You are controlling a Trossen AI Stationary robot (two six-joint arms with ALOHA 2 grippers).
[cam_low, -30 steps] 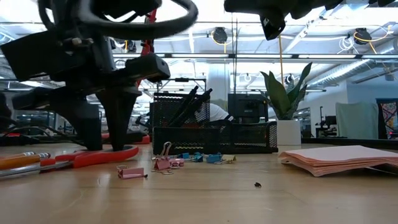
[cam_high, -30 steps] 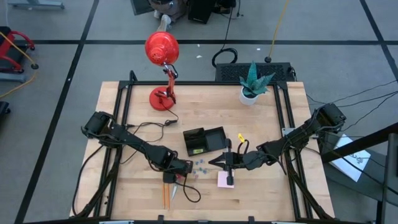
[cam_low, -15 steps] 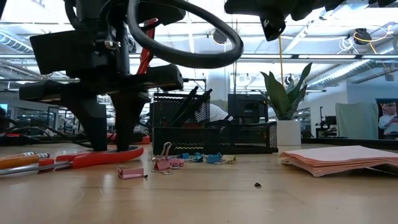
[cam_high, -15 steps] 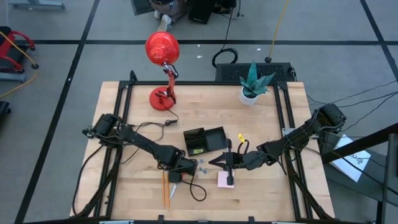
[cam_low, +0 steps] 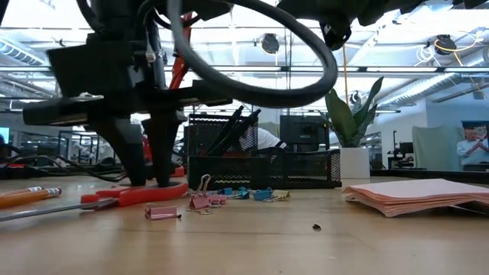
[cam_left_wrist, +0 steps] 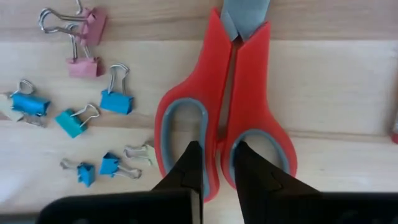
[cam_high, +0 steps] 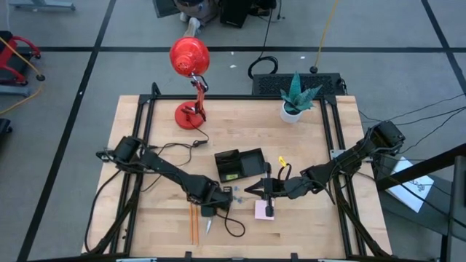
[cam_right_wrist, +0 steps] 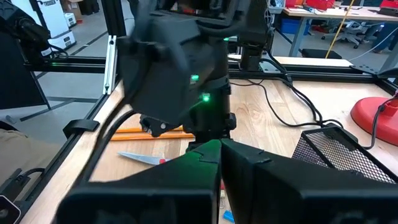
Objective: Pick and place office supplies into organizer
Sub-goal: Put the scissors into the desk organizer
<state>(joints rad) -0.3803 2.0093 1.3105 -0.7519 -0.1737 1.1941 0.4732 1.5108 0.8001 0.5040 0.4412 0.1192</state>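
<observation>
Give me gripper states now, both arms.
Left gripper: closing on the handle of the red-handled scissors, fingers astride its middle.
Right gripper: shut, holding nothing, above the pink sticky-note pad.

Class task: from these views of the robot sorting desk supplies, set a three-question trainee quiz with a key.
1. True or false: the left gripper is down at the scissors handles.
2. The right gripper hangs above: A the sticky-note pad, B the lamp, C the plant?
3. What lies beside the scissors in the left wrist view?

Key: 1 true. 2 A. 3 binder clips, blue and pink.
</observation>
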